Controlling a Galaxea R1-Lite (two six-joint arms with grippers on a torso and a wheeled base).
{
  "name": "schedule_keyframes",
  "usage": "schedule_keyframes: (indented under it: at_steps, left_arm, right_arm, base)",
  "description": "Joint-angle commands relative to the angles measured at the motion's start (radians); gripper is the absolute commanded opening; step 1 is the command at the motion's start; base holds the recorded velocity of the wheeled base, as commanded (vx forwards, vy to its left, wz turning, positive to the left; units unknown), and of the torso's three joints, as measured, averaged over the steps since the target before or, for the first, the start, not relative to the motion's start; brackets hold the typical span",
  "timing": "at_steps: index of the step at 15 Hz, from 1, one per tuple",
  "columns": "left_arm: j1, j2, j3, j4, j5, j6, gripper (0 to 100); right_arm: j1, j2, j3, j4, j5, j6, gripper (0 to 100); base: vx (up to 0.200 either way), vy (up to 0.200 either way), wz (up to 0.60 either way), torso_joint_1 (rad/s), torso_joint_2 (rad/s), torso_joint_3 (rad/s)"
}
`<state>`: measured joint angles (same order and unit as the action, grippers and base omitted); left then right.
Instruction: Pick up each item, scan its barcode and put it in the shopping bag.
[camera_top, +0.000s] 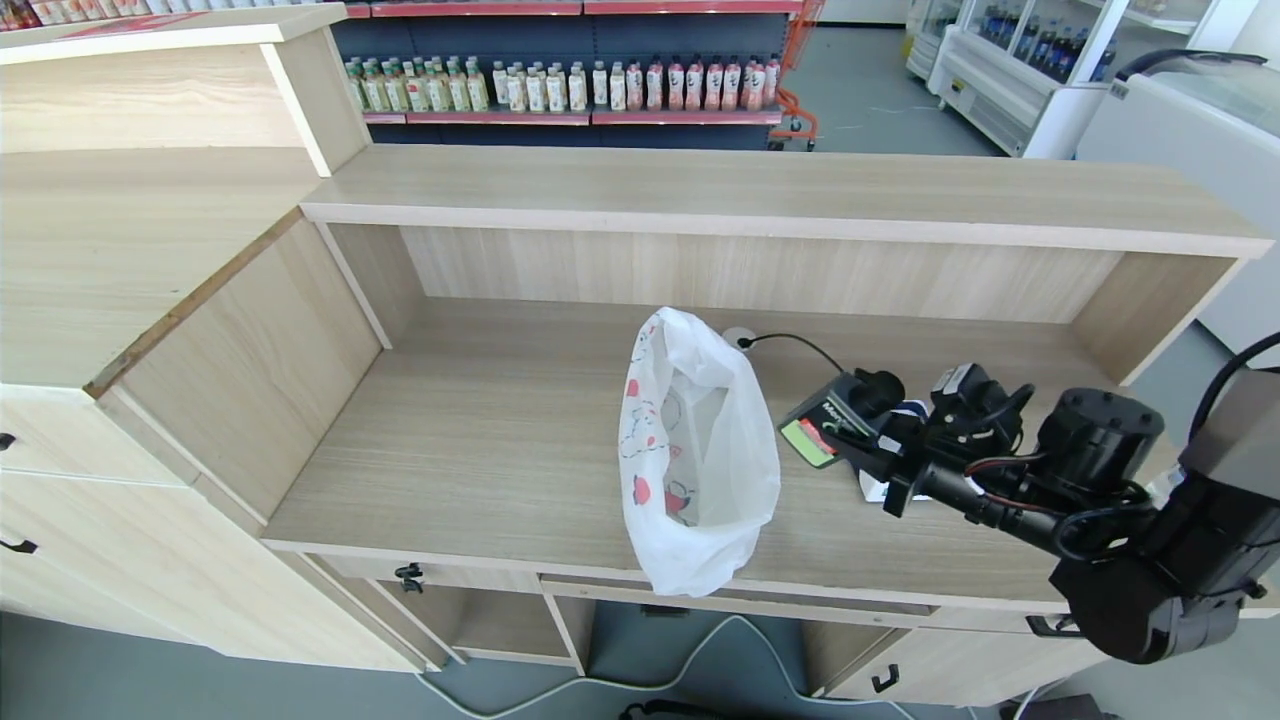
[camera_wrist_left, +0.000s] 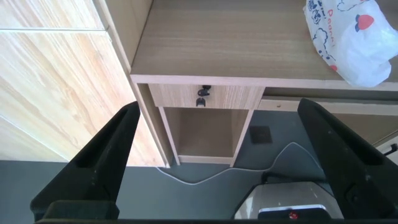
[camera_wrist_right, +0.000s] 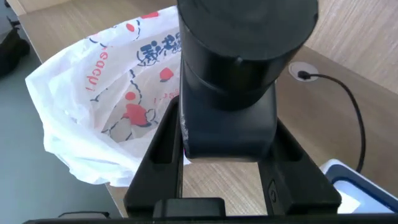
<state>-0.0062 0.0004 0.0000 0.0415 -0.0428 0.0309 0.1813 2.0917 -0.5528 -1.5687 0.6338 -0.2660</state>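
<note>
Head view, one shopping bag (camera_top: 700, 470), right claw (camera_top: 893, 452) gripping one bottle (camera_top: 832, 428), left claw (camera_wrist_left: 217, 118) spread

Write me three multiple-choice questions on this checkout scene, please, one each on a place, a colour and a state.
1. Where does the shopping bag stand?
A) on the floor
B) on the lower surface of the counter
C) on the top ledge

2. What colour are the bag's prints?
A) red
B) green
C) blue

3. How is the right gripper?
A) open, empty
B) shut on the bag
C) shut on the bottle

1 B: it stands at the lower surface's front edge.
2 A: red marks dot the white plastic.
3 C: it clamps the black bottle.
</note>
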Motion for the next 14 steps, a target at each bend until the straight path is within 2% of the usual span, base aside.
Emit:
schedule_keyframes:
  at_steps: [1, 6, 14]
  left_arm:
    - [0.000, 0.000, 0.000, 0.000, 0.000, 0.000, 100]
    - [0.000, 0.000, 0.000, 0.000, 0.000, 0.000, 100]
    - [0.000, 0.000, 0.000, 0.000, 0.000, 0.000, 100]
  right_arm:
    - [0.033, 0.083, -0.042, -0.002, 0.001, -0.001, 0]
    - [0.098, 0.177, -0.213, -0.002, 0.001, -0.002, 0]
    - [0.149, 0.327, -0.361, -0.002, -0.002, -0.025, 0]
  base:
    - [0.000, 0.000, 0.00, 0.000, 0.00, 0.000]
    - [0.000, 0.000, 0.00, 0.000, 0.00, 0.000]
    - [0.000, 0.000, 0.00, 0.000, 0.00, 0.000]
